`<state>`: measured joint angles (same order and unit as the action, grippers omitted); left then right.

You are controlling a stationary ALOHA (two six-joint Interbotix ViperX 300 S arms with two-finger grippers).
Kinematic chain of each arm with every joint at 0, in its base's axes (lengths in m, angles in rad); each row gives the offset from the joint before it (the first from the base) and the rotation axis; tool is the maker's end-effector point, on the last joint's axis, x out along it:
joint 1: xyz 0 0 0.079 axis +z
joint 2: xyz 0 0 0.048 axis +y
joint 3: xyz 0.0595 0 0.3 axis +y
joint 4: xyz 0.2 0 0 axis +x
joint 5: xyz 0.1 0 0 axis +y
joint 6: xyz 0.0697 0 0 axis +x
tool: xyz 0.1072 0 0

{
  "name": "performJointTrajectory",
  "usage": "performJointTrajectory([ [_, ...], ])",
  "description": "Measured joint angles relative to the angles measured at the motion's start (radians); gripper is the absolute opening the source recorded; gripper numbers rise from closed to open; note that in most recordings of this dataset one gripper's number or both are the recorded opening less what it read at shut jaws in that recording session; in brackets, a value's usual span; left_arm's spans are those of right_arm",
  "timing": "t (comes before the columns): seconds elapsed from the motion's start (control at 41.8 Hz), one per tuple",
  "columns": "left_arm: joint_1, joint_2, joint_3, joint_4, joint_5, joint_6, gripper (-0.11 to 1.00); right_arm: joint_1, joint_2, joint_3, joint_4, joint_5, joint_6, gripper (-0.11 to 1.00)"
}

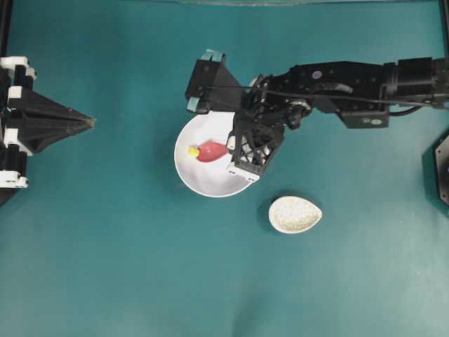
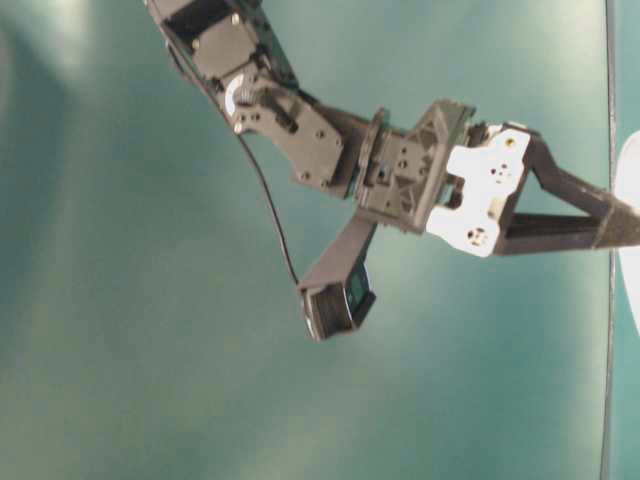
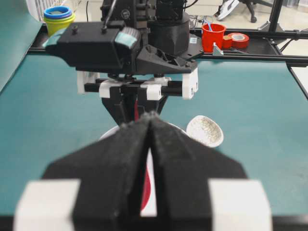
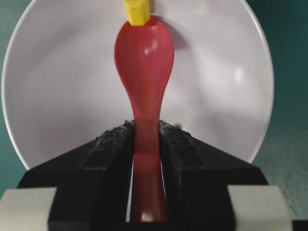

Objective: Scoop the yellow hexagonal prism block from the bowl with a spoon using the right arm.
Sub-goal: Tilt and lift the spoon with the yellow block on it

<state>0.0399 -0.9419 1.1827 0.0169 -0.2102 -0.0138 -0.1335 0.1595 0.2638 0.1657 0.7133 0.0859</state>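
The right gripper (image 4: pixel 146 144) clenched the glossy pink-red spoon (image 4: pixel 144 62), its tip touching the small yellow hexagonal block (image 4: pixel 137 12) in the white bowl (image 4: pixel 57 86); the left gripper's (image 3: pixel 150 139) jaws were pressed together, empty.

Bright, even light overall; soft glare upper left in the table-level view, and blurred near fingers in both wrist views.

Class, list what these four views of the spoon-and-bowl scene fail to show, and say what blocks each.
- Block: the right wrist view's top edge cuts it off.
- Spoon handle: hidden overhead by the right gripper.
- Bowl: only a sliver at the table-level view's right edge.
- Bowl interior: blocked in the left wrist view by the left gripper.
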Motion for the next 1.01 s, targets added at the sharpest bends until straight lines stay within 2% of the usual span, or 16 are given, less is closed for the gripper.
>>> performJointTrajectory([
  [0.766, 0.000, 0.000, 0.000, -0.002, 0.002, 0.000, 0.00, 0.029, -0.132, 0.225, 0.011, -0.333, 0.003, 0.22],
  [1.005, 0.000, 0.000, 0.000, -0.002, 0.002, 0.000, 0.00, 0.060, -0.209, 0.334, 0.011, -0.525, -0.005, 0.22],
])
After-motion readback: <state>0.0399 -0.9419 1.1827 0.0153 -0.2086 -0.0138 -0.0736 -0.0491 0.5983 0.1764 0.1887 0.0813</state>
